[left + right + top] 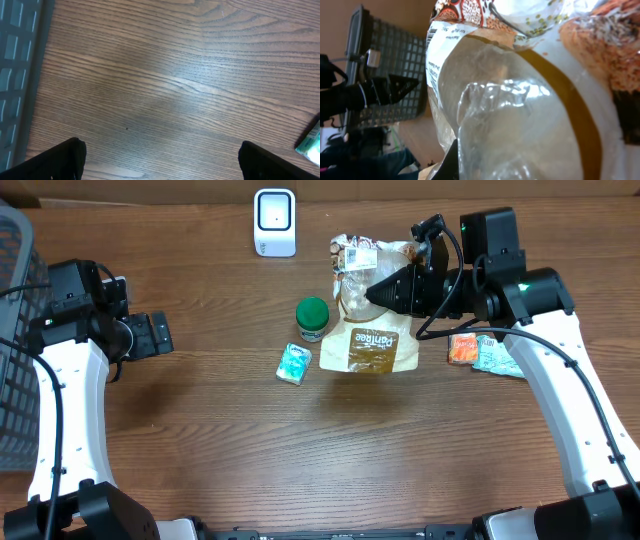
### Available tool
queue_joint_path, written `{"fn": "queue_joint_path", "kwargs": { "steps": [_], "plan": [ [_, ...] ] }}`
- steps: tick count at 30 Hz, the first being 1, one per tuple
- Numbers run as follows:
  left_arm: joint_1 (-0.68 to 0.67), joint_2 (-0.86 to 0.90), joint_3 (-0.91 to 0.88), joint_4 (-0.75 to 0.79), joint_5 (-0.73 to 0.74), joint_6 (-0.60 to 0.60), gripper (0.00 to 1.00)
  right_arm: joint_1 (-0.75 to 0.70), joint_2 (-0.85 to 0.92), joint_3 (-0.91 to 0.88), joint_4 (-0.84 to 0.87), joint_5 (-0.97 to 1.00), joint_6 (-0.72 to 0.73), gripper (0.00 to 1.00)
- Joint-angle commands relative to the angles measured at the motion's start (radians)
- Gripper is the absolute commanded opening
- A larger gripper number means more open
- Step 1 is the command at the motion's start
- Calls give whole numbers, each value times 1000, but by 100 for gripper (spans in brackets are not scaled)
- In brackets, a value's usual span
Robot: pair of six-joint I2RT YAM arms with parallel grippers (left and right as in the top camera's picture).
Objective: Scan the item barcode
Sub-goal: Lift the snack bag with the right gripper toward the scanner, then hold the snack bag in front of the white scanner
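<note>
1. Crinkled clear plastic of the food bag (530,115) fills the right wrist view. A brown band curves across it, and a white printed label (436,55) runs along its upper left edge, the print too small to read.
2. Right hand (372,292): the fingers are pressed together on a bunched fold of that clear plastic, at the bag's middle part. One dark fingertip (451,164) shows at the bottom edge of the wrist view.
3. Seen from overhead, the food bag (368,345) sits in the far middle of the wooden surface (300,450). Its brown-labelled end points toward the robot and its crumpled, patterned end points away. I cannot tell whether any part of it is lifted off the wood.
4. White scanner (274,222) stands at the far edge, left of the bag and apart from it.
5. Green-lidded jar (312,318) stands just beside the bag's left edge, and a teal packet (294,364) lies near the jar, on the robot's side of it.
6. Orange packet (463,348) and pale packet (495,358) lie touching each other to the right of the bag, partly under the right arm.
7. Left hand (165,333) hovers over bare wood at the left, fingers (55,162) wide apart and holding nothing. The teal packet (312,145) shows at the right edge of its wrist view.
8. Dark mesh basket (15,330) sits at the surface's left edge.
</note>
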Motion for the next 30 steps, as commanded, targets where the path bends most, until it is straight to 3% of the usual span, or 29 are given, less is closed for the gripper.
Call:
{"fn": "queue_joint_path", "kwargs": {
  "steps": [1, 7, 10, 13, 15, 19, 26, 30],
  "plan": [
    [0, 2, 9, 1, 7, -13, 100, 17, -3, 178, -39, 156, 0, 4],
    [0, 2, 8, 1, 7, -13, 100, 124, 163, 482, -81, 622, -49, 4],
    [0, 2, 9, 0, 7, -13, 100, 224, 286, 498, 148, 1020, -210, 4],
    [0, 2, 9, 1, 7, -13, 100, 275, 397, 498, 357, 1202, -472, 4],
    [0, 2, 8, 0, 7, -13, 100, 299, 484, 498, 510, 1262, -729, 4],
    [0, 2, 8, 0, 7, -13, 100, 319, 626, 498, 748, 1275, -1080, 4],
    [0, 2, 9, 0, 7, -13, 100, 323, 817, 498, 1020, 1275, -1418, 4],
    [0, 2, 9, 0, 7, -13, 100, 328, 870, 498, 1088, 1273, -1473, 4]
  ]
}}
